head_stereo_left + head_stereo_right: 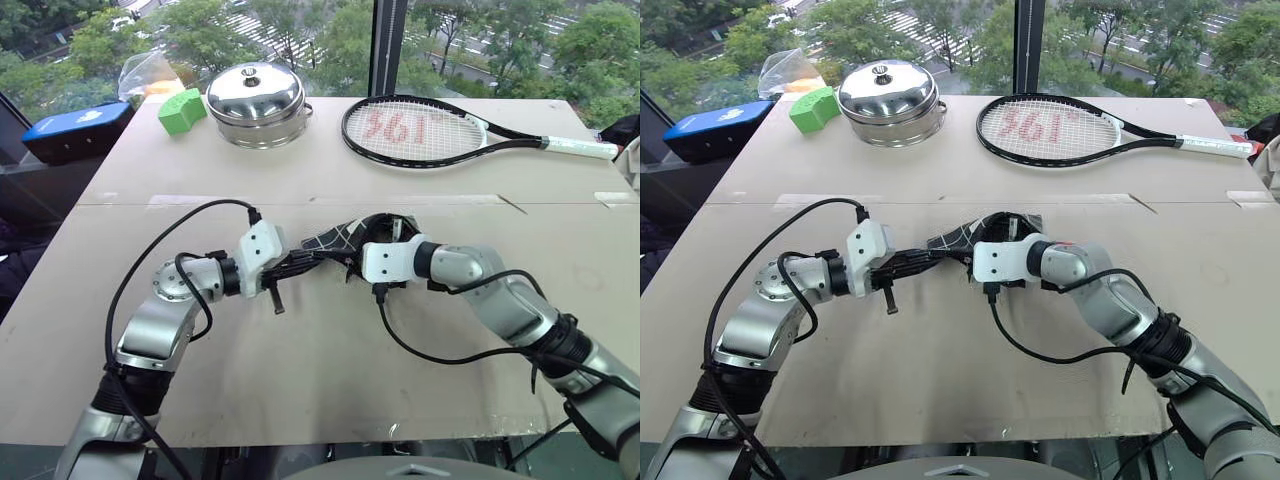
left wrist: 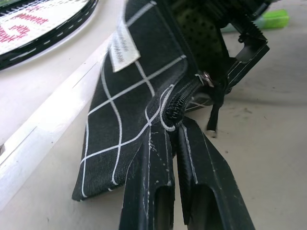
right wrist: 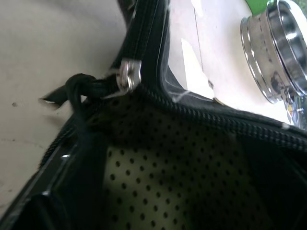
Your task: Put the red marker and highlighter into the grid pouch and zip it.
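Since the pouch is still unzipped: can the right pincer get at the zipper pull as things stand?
Probably yes. The zipper pull hangs exposed at the grid pouch mouth, right before the right pincer, while the left pincer pinches the pouch's end below it, steadying it.

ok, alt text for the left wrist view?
The left gripper is shut on the zipper end of the grid pouch, a black fabric pouch with white grid lines. Its zipper pull and dark cord hang over the table, with a racket beyond.
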### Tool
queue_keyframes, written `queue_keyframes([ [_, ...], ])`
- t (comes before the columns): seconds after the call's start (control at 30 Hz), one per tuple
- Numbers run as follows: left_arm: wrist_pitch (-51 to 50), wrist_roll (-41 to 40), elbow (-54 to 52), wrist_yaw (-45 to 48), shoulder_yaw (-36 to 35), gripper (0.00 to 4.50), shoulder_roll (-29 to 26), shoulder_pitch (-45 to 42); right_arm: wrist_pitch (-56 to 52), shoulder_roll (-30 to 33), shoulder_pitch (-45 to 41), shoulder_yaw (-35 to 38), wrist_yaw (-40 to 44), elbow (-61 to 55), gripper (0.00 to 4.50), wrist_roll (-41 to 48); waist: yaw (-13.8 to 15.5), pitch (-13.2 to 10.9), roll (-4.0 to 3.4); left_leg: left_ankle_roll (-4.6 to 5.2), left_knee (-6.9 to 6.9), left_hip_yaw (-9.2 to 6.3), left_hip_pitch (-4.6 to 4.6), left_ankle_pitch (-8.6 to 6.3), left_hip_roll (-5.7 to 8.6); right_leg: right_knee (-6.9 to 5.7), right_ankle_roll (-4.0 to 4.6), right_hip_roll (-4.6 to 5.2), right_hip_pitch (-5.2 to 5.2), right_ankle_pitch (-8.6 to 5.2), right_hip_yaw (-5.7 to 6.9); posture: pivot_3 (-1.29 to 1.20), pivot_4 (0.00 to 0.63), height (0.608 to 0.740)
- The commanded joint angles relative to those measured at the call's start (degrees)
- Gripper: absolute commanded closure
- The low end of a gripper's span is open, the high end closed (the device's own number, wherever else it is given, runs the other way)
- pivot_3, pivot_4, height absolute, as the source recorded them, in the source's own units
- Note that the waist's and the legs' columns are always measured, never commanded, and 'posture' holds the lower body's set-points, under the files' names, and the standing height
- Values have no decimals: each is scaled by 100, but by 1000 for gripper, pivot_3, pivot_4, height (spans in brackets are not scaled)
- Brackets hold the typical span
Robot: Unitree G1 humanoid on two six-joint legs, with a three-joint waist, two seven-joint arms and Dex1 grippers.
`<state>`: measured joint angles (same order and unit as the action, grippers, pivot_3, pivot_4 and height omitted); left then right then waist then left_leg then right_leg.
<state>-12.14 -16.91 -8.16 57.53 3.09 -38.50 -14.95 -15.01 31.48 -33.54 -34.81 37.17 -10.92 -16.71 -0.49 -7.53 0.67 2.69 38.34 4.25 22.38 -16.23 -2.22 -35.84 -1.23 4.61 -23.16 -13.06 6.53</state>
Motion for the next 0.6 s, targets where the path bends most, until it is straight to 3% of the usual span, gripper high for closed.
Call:
queue_keyframes([
  [0.03, 148, 8, 139, 60, -133, 4500, -79, -87, -909, -155, 547, 1148, 160, -996, 66, 875, 34, 2, 2, 0, 0, -3, 1, 0, 0, 0, 0, 1, 1, 0, 3, 0, 150, 740],
  [0.2, 140, -109, 266, 91, -358, 4500, -179, -35, -2919, -567, 1412, 3139, 187, -2550, 66, 2546, 110, 1, 2, 0, 0, -6, 2, 0, -1, 0, 1, 1, 2, 1, 4, 0, 150, 740],
  [0.3, 44, -254, 240, 53, -553, 4500, -189, 28, -3953, -614, 1849, 3787, -60, -3109, 66, 2888, 125, 2, 3, 2, 0, -8, 0, -2, -1, 0, 2, 1, 2, 1, 4, 0, 150, 740],
  [0.47, -192, -431, 28, 0, -762, 4500, -211, 168, -4399, -696, 1982, 3462, -945, -2606, 66, 2441, 101, 0, -1, 16, -1, -6, -2, -10, -1, -2, 3, 2, 0, 0, -1, 0, 150, 740],
  [0.6, -430, -579, -25, -71, -897, 4500, -242, 109, -3294, -268, 1556, 2642, -819, -1491, 66, 1923, 91, -3, -4, 15, -1, 1, -11, -8, 0, -6, 3, -2, 1, 0, -9, 0, 150, 740],
])
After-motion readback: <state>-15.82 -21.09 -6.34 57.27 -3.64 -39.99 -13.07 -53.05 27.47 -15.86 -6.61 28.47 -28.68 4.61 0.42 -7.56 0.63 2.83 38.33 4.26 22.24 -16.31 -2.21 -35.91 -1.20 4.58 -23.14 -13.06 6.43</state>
